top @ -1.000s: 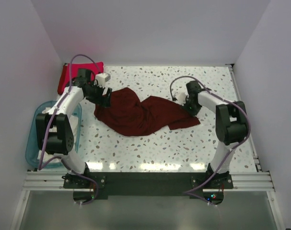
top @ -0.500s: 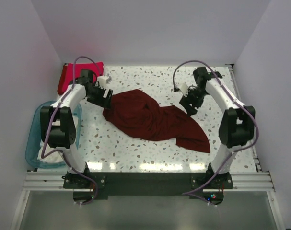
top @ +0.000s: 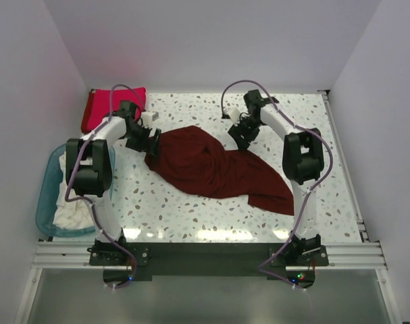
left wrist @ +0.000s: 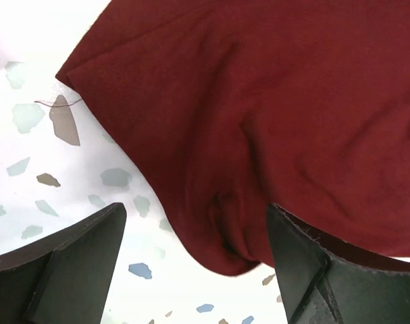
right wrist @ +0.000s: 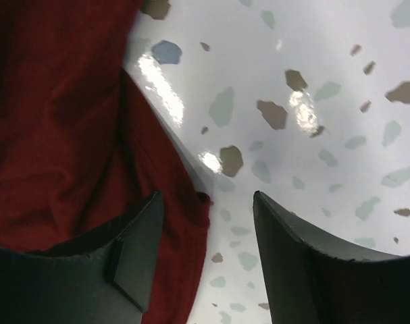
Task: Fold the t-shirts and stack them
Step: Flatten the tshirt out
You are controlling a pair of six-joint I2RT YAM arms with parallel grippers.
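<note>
The right gripper (top: 243,133) has let go of the dark maroon cloth t-shirt (top: 215,169) and swung to its far edge. Its jaws are apart, with the hem just beside its left finger. The left gripper (top: 149,140), also spread wide, hovers over the shirt's left corner. The shirt looks ready for flattening. No writing is readable.

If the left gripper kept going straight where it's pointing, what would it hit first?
Most likely the maroon shirt. In the wrist view its rumpled edge lies between the jaws of the open left gripper, with the table under it. Depth is unclear.
</note>
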